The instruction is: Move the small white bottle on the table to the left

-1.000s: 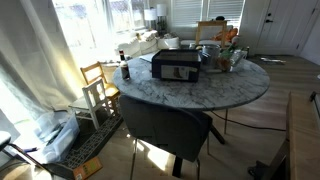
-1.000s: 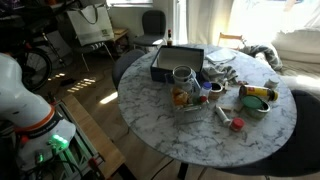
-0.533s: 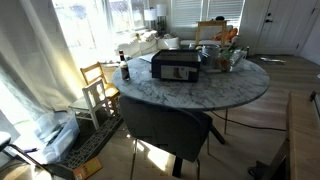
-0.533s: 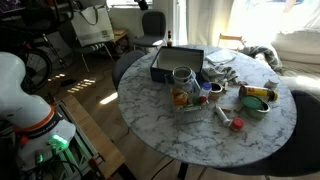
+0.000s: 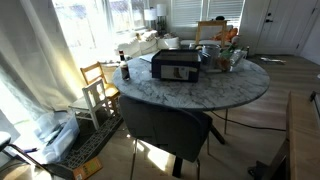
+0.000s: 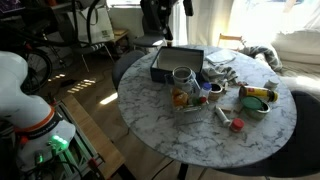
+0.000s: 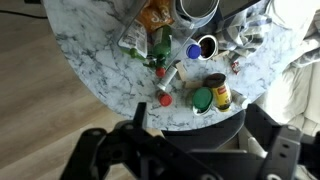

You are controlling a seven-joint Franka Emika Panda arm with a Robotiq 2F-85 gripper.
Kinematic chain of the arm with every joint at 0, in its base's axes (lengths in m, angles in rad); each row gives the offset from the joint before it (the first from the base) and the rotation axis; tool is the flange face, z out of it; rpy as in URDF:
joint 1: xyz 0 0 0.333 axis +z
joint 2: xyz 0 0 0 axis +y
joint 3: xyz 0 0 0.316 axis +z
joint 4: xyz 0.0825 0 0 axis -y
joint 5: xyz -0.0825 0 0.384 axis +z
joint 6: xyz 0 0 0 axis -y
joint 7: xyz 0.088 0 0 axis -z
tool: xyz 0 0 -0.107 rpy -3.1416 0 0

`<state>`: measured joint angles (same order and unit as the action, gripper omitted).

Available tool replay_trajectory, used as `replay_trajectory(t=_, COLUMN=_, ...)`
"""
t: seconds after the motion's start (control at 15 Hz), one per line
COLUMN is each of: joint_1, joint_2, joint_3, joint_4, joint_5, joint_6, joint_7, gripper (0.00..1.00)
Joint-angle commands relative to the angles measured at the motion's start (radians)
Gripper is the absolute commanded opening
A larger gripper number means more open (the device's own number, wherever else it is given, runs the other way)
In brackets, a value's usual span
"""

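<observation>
The round marble table [image 6: 200, 140] holds a clutter of items. A small white bottle [image 6: 222, 114] lies on its side by a red cap [image 6: 237, 125]; in the wrist view it [image 7: 172, 76] lies near the middle of the clutter. My gripper [image 6: 160, 15] hangs high above the table. In the wrist view its dark fingers [image 7: 200, 122] are spread wide and hold nothing, far above the table edge [image 7: 90, 70].
A glass jar [image 6: 182, 78], a blue cap [image 7: 195, 50], a green-lidded tin [image 7: 203, 98] and a yellow jar [image 7: 217, 90] crowd round the bottle. A dark bottle [image 5: 124, 71] stands alone at the table's edge. A dark chair [image 5: 165, 125] and a wooden chair [image 5: 98, 85] stand beside the table.
In the exterior view with the jar, my arm and gripper have come down into view at the top. Nothing on the table has moved.
</observation>
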<state>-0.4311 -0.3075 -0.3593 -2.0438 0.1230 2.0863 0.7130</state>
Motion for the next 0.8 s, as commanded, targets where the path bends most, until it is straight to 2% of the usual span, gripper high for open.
replay_trajectory(t=0.0, joint_1=-0.005, joint_2=0.006, joint_3=0.005, joint_4=0.008, joint_5=0.004, joint_6=-0.004, joint_7=0.001, gripper=1.00)
replay_trajectory(t=0.27, joint_1=-0.005, joint_2=0.005, joint_3=0.005, joint_4=0.012, joint_5=0.005, joint_6=-0.004, joint_7=0.005, gripper=1.00)
replay_trajectory(t=0.47, joint_1=0.012, joint_2=0.134, joint_3=-0.014, joint_4=0.131, joint_5=0.087, joint_6=-0.051, joint_7=0.062, gripper=1.00)
replay_trajectory(t=0.6, joint_1=0.025, joint_2=0.206, joint_3=-0.031, joint_4=0.196, joint_5=0.167, joint_6=-0.101, joint_7=0.054, gripper=1.00)
replay_trajectory(t=0.73, joint_1=0.022, joint_2=0.291, joint_3=-0.039, joint_4=0.260, joint_5=0.252, joint_6=-0.099, joint_7=0.084, gripper=1.00)
